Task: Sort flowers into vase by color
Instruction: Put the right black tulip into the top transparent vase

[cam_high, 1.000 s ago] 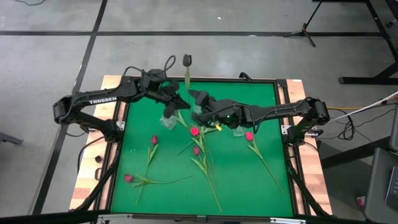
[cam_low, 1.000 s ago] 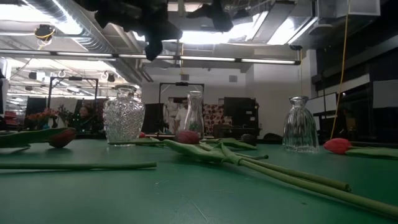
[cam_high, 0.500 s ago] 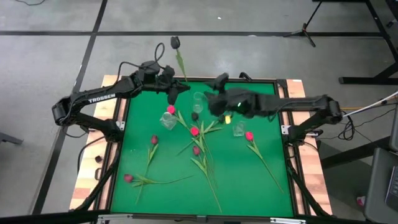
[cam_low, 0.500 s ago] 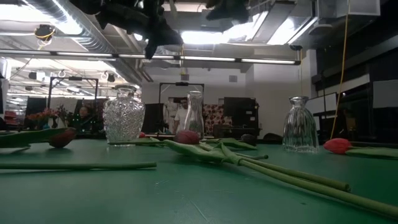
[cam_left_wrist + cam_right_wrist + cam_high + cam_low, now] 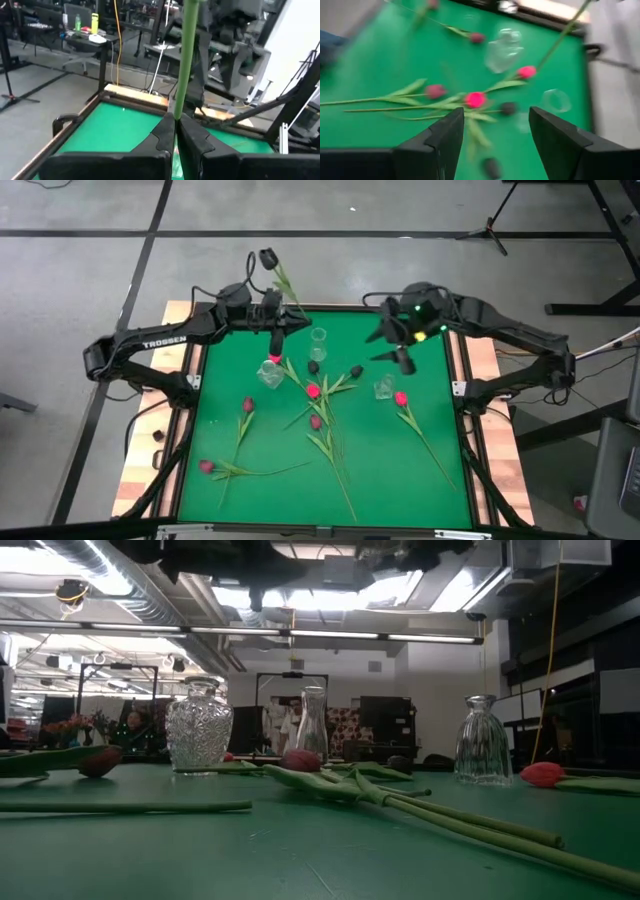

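My left gripper [image 5: 292, 318] stands over the table's far left part, shut on a tulip with a near-black head [image 5: 267, 257] that rises above it. My right gripper [image 5: 396, 348] hovers open over the far right part with nothing between its fingers [image 5: 432, 142]. Three glass vases [image 5: 270, 373], [image 5: 318, 337], [image 5: 384, 387] stand on the green mat; a pink head [image 5: 274, 358] shows at the left vase. Several tulips lie flat on the mat: pink-red heads [image 5: 313, 391], [image 5: 401, 398], [image 5: 248, 405], dark heads [image 5: 313, 366], [image 5: 356, 370]. My left gripper pinches the tulip's green stem [image 5: 180, 107] between its two fingers. The fingers reach out level from the table's left side and lie across the stem. The stem stands nearly upright above the fingers, head up, lifted clear of the table.
A black frame [image 5: 470, 360] edges the mat. More tulips lie at the near left [image 5: 206, 466] and centre [image 5: 316, 422], with long stems crossing [image 5: 450, 820]. In the low view the vases [image 5: 198, 727], [image 5: 312, 725], [image 5: 482, 740] stand in a row at the back.
My right gripper has drawn back from the table's middle toward the far right edge, rolling over, and stayed open. My left gripper has tipped up and rolled a little; the held tulip's head has swung toward the left.
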Motion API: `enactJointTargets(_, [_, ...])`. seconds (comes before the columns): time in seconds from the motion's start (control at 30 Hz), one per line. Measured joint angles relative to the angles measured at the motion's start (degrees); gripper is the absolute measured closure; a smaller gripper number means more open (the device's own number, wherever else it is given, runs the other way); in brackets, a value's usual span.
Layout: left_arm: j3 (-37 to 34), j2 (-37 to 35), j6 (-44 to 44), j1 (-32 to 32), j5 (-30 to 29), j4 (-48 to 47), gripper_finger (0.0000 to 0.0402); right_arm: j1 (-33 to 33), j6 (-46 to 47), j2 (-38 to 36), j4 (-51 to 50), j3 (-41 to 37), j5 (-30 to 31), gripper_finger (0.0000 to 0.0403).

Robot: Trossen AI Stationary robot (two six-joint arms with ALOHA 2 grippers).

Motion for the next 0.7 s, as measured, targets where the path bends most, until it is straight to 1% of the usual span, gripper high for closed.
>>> enactJointTargets(0.07, [-1.22, -1.64, 0.00, 0.83, 0.26, 0.91, 0.0392, -1.81, -0.02, -1.58, -2.90, -0.02, -5.43, 0.0178])
enactJointTargets(0.17, [-3.09, -5.93, -1.01, 2.76, 0.36, 1.20, 0.0392, -4.27, -0.03, -3.98, -5.38, -0.02, -10.10, 0.0178])
enactJointTargets(0.23, [-4.22, -9.40, -1.60, 4.01, 0.98, 0.73, 0.0392, -5.78, -0.57, -5.84, -6.55, -0.58, -14.39, 0.0178])
enactJointTargets(0.3, [-5.32, -13.15, -2.49, 4.89, 2.10, 0.17, 0.0392, -7.00, -1.78, -8.79, -5.69, -3.26, -18.98, 0.0178])
enactJointTargets(0.33, [-5.98, -15.15, -2.87, 5.18, 2.24, 0.01, 0.0392, -7.66, -2.07, -10.59, -4.35, -5.28, -20.22, 0.0178])
enactJointTargets(0.53, [-10.20, -24.49, -4.14, 5.91, 0.91, -1.96, 0.0392, -10.07, 0.60, -21.64, 12.50, -20.87, -20.53, 0.0178])
enactJointTargets(0.7, [-13.40, -27.88, -5.81, 5.83, -1.92, -1.92, 0.0392, -10.98, 10.22, -30.44, 31.46, -33.71, -18.08, 0.0178])
